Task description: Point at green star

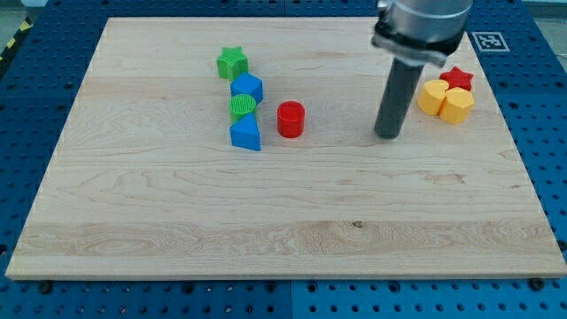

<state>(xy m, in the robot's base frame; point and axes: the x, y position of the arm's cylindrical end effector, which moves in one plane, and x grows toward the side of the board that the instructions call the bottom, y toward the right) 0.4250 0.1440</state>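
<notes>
The green star (232,63) lies on the wooden board (177,221) at the upper left of the block group. Just below it sit a blue block (248,88), a green cylinder (242,106) and a blue triangular block (246,135), in a close column. A red cylinder (291,119) stands to their right. My tip (387,136) rests on the board far to the right of the green star, between the red cylinder and the yellow blocks, touching no block.
A red star (457,78) and two yellow blocks (433,97) (457,105) cluster near the board's right edge. A blue perforated table (540,133) surrounds the board. A marker tag (486,40) lies at the upper right.
</notes>
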